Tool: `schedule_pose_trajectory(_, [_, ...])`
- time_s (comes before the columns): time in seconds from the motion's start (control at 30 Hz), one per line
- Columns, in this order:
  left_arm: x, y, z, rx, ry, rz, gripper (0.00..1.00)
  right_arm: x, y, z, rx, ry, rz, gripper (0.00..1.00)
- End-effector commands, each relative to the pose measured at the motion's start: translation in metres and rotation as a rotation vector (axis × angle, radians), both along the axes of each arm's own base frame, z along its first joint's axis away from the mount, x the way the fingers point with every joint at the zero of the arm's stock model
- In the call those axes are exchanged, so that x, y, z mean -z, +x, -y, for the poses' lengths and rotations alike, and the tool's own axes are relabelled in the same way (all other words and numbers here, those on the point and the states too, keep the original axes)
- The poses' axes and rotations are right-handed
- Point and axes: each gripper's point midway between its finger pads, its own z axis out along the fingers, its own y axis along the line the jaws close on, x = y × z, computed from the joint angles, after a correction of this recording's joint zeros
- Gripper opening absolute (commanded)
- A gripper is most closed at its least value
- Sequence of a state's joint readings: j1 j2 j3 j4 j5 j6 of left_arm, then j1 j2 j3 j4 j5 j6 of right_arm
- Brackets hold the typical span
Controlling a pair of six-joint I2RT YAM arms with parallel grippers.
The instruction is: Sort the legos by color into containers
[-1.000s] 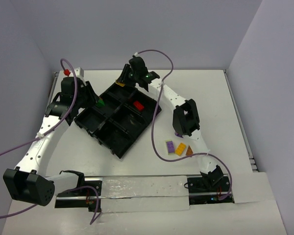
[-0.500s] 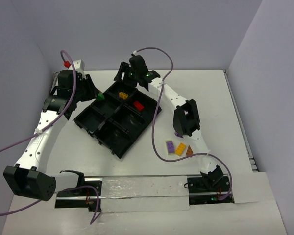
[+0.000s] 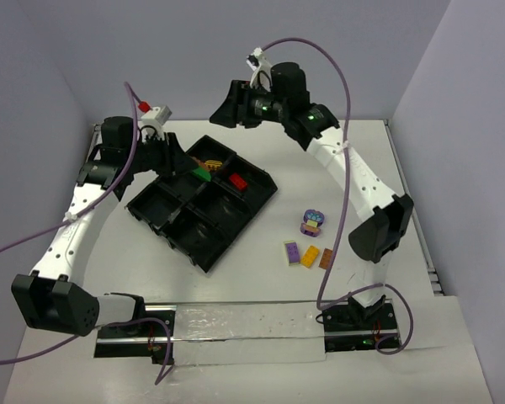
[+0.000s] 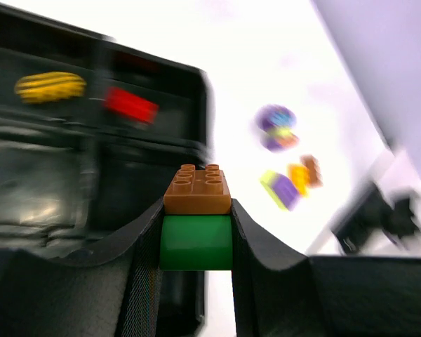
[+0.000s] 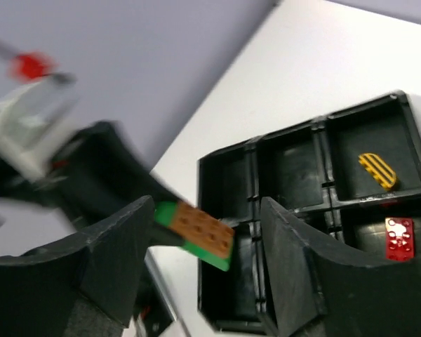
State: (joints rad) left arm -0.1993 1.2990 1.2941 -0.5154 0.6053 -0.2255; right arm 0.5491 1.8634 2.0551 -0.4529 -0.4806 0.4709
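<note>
The right gripper (image 3: 227, 109), now wide open and empty, has lifted away, leaving the ribbed orange-yellow plastic piece (image 3: 212, 162) sorted into the black divided plastic tray (image 3: 198, 231) below it, while the left gripper (image 4: 196, 210), clamped on a brown-topped green studded brick (image 4: 196, 242), has carried it over the tray.

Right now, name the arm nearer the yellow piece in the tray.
Left. Left fingers hold a green-and-brown brick just beside the yellow piece; right fingers hang open, raised near the tray's far corner.
</note>
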Motion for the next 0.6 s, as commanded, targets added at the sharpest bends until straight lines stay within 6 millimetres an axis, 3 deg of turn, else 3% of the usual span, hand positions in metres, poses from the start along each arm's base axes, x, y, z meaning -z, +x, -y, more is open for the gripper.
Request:
schedule_pose_trajectory(0.0, [-0.033, -0.034, 0.034, 0.387, -0.13, 0.082, 0.0, 0.013, -0.039, 0.009, -0.202, -0.018, -0.005, 0.68])
schedule_pose_trajectory(0.13, [-0.039, -0.045, 0.043, 0.514, -0.214, 0.091, 0.0, 0.002, -0.077, 0.017, -0.349, 0.026, 0.057, 0.66])
schedule_pose_trajectory(0.27, [-0.04, -0.047, 0.047, 0.565, -0.254, 0.081, 0.0, -0.002, -0.098, 0.023, -0.423, 0.035, 0.093, 0.68])
schedule_pose_trajectory(0.37, [-0.034, -0.04, 0.048, 0.574, -0.249, 0.063, 0.0, 0.012, -0.109, 0.03, -0.433, 0.033, 0.047, 0.81])
schedule_pose_trajectory(0.57, [-0.019, -0.033, 0.049, 0.617, -0.25, 0.008, 0.0, 0.035, -0.121, 0.031, -0.447, 0.073, -0.039, 0.8])
